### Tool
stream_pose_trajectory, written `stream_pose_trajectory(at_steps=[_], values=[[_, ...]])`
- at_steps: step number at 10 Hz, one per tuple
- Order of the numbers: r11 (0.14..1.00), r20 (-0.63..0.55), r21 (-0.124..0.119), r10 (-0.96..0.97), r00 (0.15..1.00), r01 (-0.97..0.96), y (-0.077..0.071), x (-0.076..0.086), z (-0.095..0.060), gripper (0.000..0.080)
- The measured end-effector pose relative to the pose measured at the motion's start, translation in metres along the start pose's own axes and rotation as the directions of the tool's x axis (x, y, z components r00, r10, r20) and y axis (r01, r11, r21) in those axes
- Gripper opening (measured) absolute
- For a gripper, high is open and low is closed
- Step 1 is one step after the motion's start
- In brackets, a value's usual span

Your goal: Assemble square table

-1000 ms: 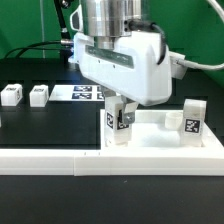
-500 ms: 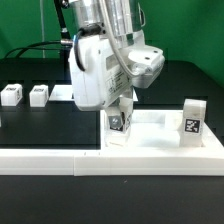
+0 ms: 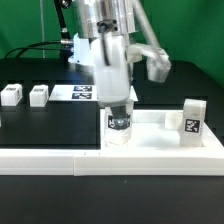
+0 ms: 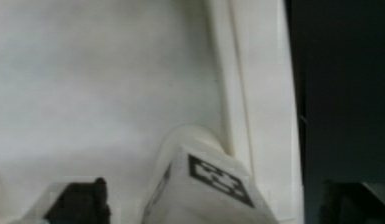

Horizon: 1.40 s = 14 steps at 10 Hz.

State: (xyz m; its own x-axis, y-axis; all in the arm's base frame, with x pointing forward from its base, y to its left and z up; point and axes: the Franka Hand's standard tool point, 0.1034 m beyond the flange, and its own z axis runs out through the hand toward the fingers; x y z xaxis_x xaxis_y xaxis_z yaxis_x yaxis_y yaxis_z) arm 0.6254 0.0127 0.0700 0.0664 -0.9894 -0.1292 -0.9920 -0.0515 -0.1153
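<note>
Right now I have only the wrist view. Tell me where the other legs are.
Observer: Two lie loose on the black table at the exterior view's left, the outer leg and the inner leg.
Operator: Count the legs on the slab.
Observer: Two stand on the square table top: the near leg under the gripper, and the far leg at the exterior view's right.
Operator: Name what lies behind the arm.
Observer: The marker board, flat on the table.
</note>
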Motion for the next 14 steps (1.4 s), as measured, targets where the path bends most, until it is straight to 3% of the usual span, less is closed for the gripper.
stream_pose_trajectory(at_steps=[1,4,5,6,7,8,10,11,12,14], values=[[0.998,-0.001,0.0,-0.057,0.998,0.057,0.0003,0.001,0.0007,0.0637],[0.965,-0.002,-0.002,-0.262,0.965,0.262,0.001,0.0022,0.0014,0.0646],[0.909,-0.01,-0.011,-0.416,0.909,0.416,0.0006,0.0031,0.0011,0.0648],[0.793,-0.018,-0.032,-0.609,0.793,0.608,-0.0011,0.0048,0.002,0.0648],[0.746,-0.018,-0.037,-0.666,0.746,0.665,-0.0023,0.0068,0.0043,0.0648],[0.762,-0.019,-0.036,-0.647,0.762,0.646,-0.0023,0.0065,0.0042,0.0648],[0.779,-0.02,-0.037,-0.627,0.778,0.627,-0.0021,0.0067,0.0046,0.0386],[0.787,-0.019,-0.038,-0.616,0.787,0.616,-0.0015,0.007,0.0048,0.0386],[0.839,-0.019,-0.044,-0.544,0.839,0.543,0.0024,0.0103,0.0063,0.0297],[0.898,-0.024,-0.042,-0.439,0.898,0.438,0.0026,0.0106,0.0065,0.0289]])
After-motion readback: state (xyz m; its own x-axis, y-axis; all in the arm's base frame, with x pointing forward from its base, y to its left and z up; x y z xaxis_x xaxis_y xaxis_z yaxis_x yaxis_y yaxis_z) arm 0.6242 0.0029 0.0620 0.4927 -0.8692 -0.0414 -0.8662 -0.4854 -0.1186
